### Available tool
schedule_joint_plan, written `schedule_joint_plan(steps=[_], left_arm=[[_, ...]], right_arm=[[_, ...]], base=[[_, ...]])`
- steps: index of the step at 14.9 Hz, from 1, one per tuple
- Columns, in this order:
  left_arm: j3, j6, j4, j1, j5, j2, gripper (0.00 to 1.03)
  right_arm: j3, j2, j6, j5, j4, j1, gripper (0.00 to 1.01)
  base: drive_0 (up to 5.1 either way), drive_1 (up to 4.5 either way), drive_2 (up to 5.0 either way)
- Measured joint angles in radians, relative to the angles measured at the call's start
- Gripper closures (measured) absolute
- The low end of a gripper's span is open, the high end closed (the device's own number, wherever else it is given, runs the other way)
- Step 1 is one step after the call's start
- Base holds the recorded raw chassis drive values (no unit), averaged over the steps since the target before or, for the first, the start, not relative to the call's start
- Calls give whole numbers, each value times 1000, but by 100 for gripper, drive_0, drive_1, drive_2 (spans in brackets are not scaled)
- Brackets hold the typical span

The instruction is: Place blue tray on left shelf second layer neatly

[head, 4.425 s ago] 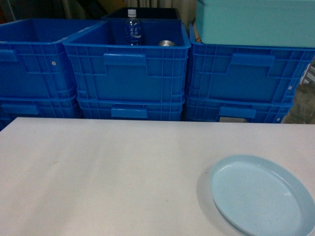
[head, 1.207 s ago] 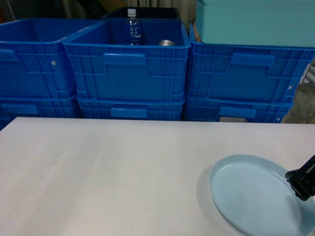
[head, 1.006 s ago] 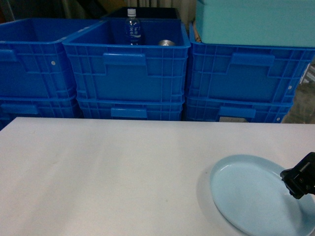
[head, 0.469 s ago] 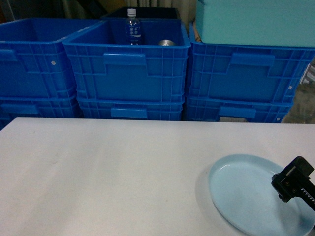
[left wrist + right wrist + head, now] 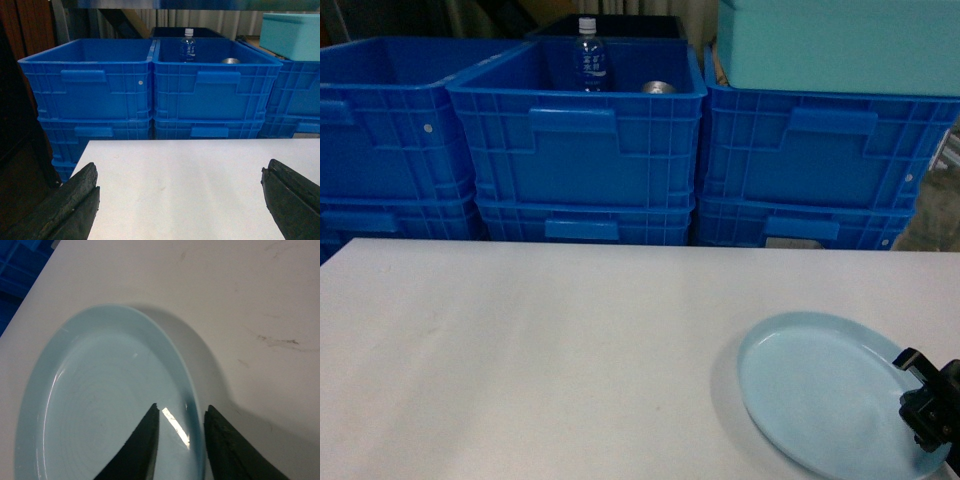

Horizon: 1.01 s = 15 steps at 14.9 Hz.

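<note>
Gripping the rim is the step I judge to be in hand: the right gripper (image 5: 181, 440) straddles the edge of the blue tray (image 5: 825, 395), one finger over the inside of the dish and the other outside the rim on the white table (image 5: 520, 350). The jaws stand narrowly apart around that rim; I cannot tell from these views whether they already bear on the plastic or have a sliver of gap left, so I would not call it clamped.

Taking the tray as my landmark: it lies flat on the table near the table's right front corner, open face up, with the stacked blue crates (image 5: 580, 140) well beyond it and the pale teal box (image 5: 840, 40) on top of the crate behind it. Being oval, the tray has a true long axis and points from back left to front right in the head view.

The left gripper (image 5: 180, 200) is well away from the tray, wide apart and holding nothing.

Next, I think, calls for closing firmly on the rim, then lifting level, since a glossy shallow dish pinched at one edge may tip or slip. No shelf shows in any view.
</note>
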State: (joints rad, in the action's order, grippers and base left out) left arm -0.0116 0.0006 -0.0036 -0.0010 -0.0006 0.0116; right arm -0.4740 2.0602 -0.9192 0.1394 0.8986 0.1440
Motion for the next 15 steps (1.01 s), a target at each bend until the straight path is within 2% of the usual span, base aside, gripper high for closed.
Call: schedule_joint_plan(steps=[3,6,8,9,10,11,12,13,15], left_arm=[[0,0,0,0,0,0,5],[0,0,0,0,0,0,5],[0,0,0,0,0,0,5],[0,0,0,0,0,0,5],[0,0,0,0,0,0,5],[0,0,0,0,0,0,5],[0,0,0,0,0,0,5],[0,0,0,0,0,0,5],[0,0,0,0,0,0,5]], right_arm=[[17,0,9,-3,23,-5,99],[55,-50,35,-35,30,-21,99],[62,-156,78,-66,-19,-21,99],[60,-228,112,-81,-67,-20,99],[34,-397,196,-143,-195,-17,99],[18,-476,240,-153,-257,-12,99],[4,-551,297,-146,-316,-3,99],[-4,-627,373,-111,-369,7,99],[-15,-789,559,-84,-451,21,99]], base=[[0,0,0],[0,0,0],[0,0,0],[0,0,0],[0,0,0],[0,0,0],[0,0,0],[0,0,0],[0,0,0]])
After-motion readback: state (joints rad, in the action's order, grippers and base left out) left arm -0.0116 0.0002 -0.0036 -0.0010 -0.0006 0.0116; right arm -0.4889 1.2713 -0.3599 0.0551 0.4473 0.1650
